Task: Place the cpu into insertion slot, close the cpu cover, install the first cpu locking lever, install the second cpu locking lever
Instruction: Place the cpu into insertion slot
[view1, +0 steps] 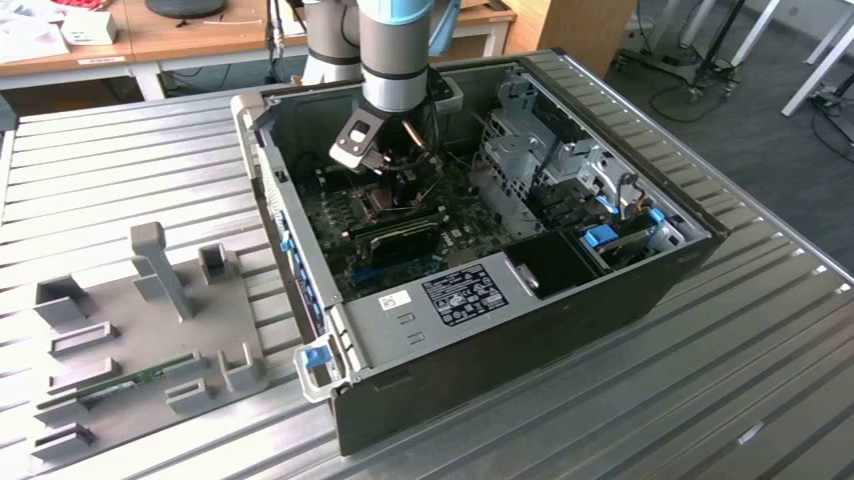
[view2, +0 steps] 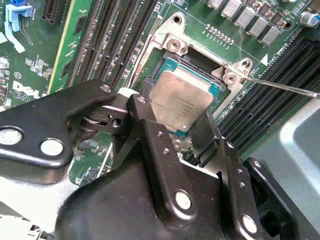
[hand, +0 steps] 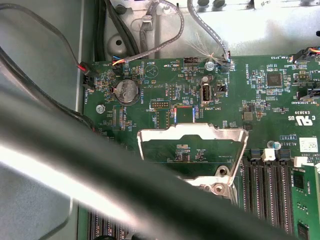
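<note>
In the second wrist view the cpu (view2: 184, 95), a square chip with a silvery face and green edge, lies over the insertion slot (view2: 172, 44), whose metal rim shows around it. My gripper (view2: 175, 119) is shut on the cpu, one black finger (view2: 144, 112) against each side of its near edge. The cpu cover (hand: 192, 131), a silvery frame with a cut-out middle, stands raised off the slot in the first wrist view. A thin metal locking lever (view2: 285, 88) sticks out sideways past the slot's corner. In the exterior view my gripper (view1: 394, 172) reaches down inside the open computer case (view1: 641, 290).
Long black memory slots (view2: 112, 40) flank the socket on both sides. Loose cables (hand: 150, 30) hang along the case wall by the board. A grey fixture plate (view1: 147, 330) with upright blocks lies on the slatted table at the exterior view's left.
</note>
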